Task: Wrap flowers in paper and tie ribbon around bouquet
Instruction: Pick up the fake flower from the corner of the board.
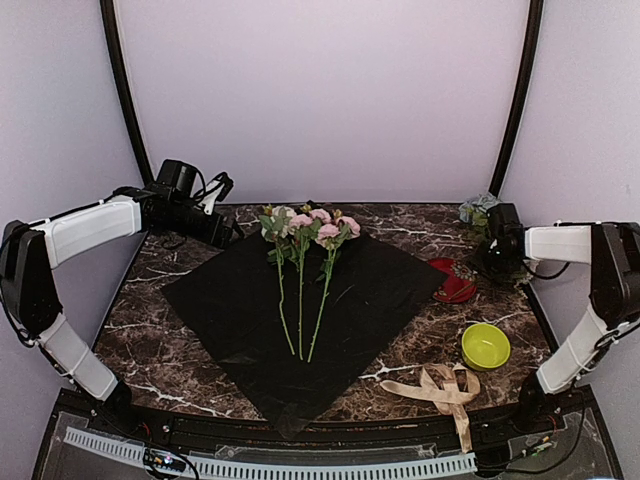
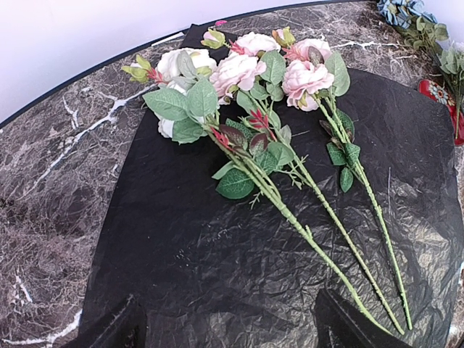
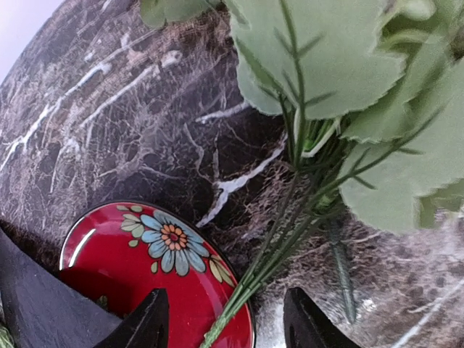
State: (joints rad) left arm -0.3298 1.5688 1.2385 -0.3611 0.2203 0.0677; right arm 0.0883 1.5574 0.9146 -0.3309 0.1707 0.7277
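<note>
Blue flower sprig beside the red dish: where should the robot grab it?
By the thin stems, bunched narrow below the wide, floppy leaves, probably from above with a finger either side; the right gripper straddles them that way.

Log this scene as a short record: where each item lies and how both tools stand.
paper: black sheet spread flat, one corner toward the arms
pink and white flowers: long stems on the paper, blooms at its far corner
blue sprig: off the paper, far right
ribbon: loose heap, near right, off the paper
left tool: open, empty, over the paper's far-left edge
right tool: open, over the blue sprig's stems and red dish
</note>
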